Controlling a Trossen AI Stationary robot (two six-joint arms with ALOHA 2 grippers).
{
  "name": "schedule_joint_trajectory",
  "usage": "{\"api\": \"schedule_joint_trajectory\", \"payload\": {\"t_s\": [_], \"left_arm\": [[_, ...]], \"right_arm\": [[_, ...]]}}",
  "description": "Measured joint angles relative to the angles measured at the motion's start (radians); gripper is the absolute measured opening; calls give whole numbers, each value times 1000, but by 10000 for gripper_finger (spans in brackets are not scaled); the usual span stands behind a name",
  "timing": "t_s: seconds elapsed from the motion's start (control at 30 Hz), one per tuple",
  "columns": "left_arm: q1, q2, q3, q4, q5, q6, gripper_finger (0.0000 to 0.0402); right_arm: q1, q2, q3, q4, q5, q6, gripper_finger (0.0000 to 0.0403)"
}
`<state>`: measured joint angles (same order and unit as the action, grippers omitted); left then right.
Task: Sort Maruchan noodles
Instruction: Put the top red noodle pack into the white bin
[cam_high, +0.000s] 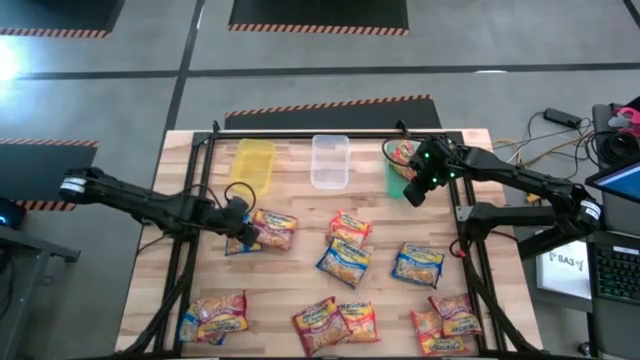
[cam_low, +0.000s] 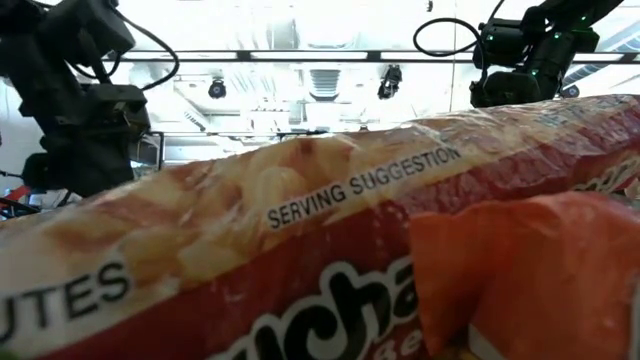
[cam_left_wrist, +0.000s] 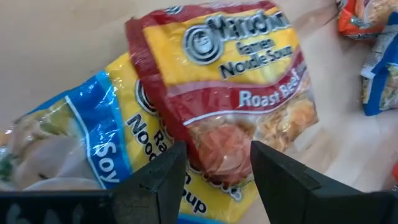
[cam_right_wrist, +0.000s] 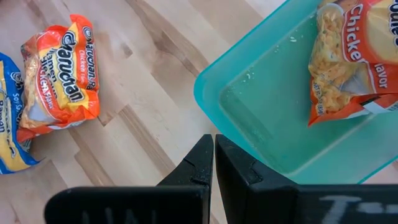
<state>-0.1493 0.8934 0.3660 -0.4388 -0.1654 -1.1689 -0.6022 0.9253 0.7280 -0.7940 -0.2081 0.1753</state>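
Note:
My left gripper (cam_left_wrist: 217, 169) (cam_high: 244, 226) is open and points down over a red Roast Beef packet (cam_left_wrist: 230, 81) (cam_high: 276, 229). Its fingers stand on either side of that packet's near end. The red packet lies partly on a blue-and-yellow Soy packet (cam_left_wrist: 81, 149). My right gripper (cam_right_wrist: 214, 155) (cam_high: 413, 192) is shut and holds nothing, hovering at the rim of the green bin (cam_right_wrist: 261, 106) (cam_high: 388, 172). An orange Chicken packet (cam_right_wrist: 348, 56) (cam_high: 402, 152) lies in that bin.
A yellow bin (cam_high: 252, 163) and a clear bin (cam_high: 330, 160) stand at the far edge. Several packets lie spread over the table's middle (cam_high: 343, 262) and near edge (cam_high: 335, 322), one orange (cam_right_wrist: 59, 78). A red packet (cam_low: 330, 250) blocks the low view.

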Motion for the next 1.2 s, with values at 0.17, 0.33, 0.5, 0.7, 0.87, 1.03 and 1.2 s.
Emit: {"api": "schedule_joint_trajectory", "payload": {"t_s": [0.17, 0.33, 0.5, 0.7, 0.87, 1.03, 1.2], "left_arm": [[0, 2, -52, 170, 0, -21, 166], [1, 3, -107, 313, -3, -23, 196], [2, 3, -118, 334, -10, -11, 228], [3, 37, -118, 350, -19, -76, 240], [2, 120, -118, 472, 29, -105, 239], [2, 216, -108, 544, 51, -135, 239], [2, 308, -75, 545, 48, -130, 239]], "right_arm": [[0, 0, 0, 0, 0, 0, 9], [0, 0, 0, 0, 0, 0, 9], [0, 0, 0, 0, 0, 0, 9], [0, 0, 0, 0, 0, -2, 9], [0, 0, 0, 0, 0, -1, 9], [0, 0, 0, 0, 0, -1, 9], [0, 0, 0, 0, 0, -1, 9]]}}
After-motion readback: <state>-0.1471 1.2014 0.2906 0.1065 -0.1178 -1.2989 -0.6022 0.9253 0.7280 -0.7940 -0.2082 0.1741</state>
